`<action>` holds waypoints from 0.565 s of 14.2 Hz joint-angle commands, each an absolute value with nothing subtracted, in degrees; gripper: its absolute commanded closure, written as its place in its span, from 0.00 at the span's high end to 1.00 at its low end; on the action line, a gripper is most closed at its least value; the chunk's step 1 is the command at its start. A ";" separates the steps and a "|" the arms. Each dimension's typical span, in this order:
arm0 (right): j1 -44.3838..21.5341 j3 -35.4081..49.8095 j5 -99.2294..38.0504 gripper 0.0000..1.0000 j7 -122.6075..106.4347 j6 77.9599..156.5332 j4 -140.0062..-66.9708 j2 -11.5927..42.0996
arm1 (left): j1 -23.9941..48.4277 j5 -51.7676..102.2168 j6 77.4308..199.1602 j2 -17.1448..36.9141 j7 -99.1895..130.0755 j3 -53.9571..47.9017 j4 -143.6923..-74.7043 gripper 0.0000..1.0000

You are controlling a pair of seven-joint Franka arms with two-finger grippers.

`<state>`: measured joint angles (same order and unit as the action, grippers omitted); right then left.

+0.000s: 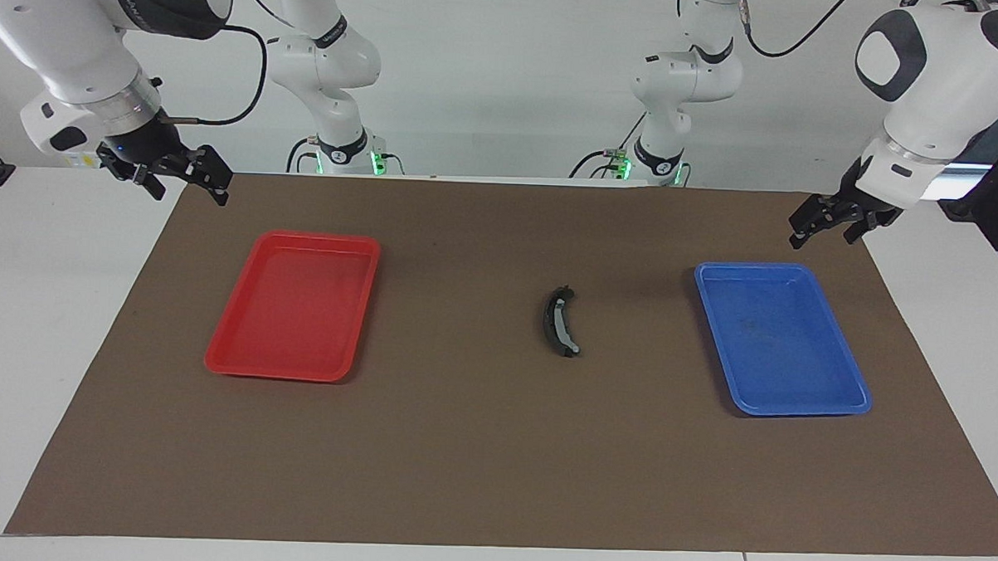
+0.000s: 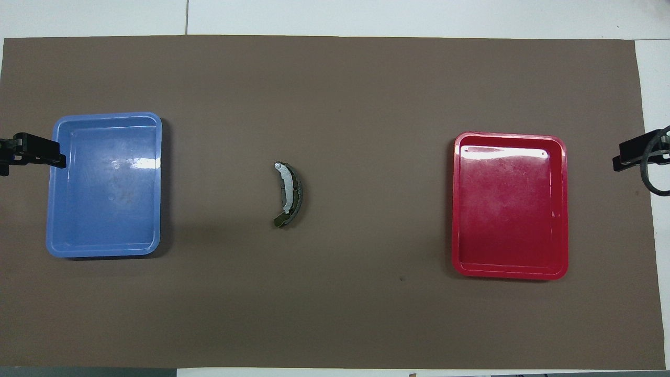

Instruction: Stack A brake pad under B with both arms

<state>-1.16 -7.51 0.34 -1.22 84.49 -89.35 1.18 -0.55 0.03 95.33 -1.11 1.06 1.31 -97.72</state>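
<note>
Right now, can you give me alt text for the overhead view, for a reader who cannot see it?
One curved brake pad lies mid-mat on a brown mat, between an empty blue tray toward the left arm's end and an empty red tray toward the right arm's end. The left gripper and right gripper show only at the picture's edges, holding nothing.

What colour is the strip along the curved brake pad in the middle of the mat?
Light grey, on the black pad; clearest in the overhead view.
</note>
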 commanded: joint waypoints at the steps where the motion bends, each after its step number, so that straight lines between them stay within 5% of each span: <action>1: -1.14 -7.38 0.62 1.00 -2.46 85.96 -91.23 -0.09 | -1.23 0.35 94.83 -2.20 0.44 1.14 -98.70 1.00; 8: -1.14 -7.38 0.70 1.00 -2.64 86.48 -91.41 -0.09 | -1.23 0.35 94.83 -2.29 0.44 1.14 -98.70 1.00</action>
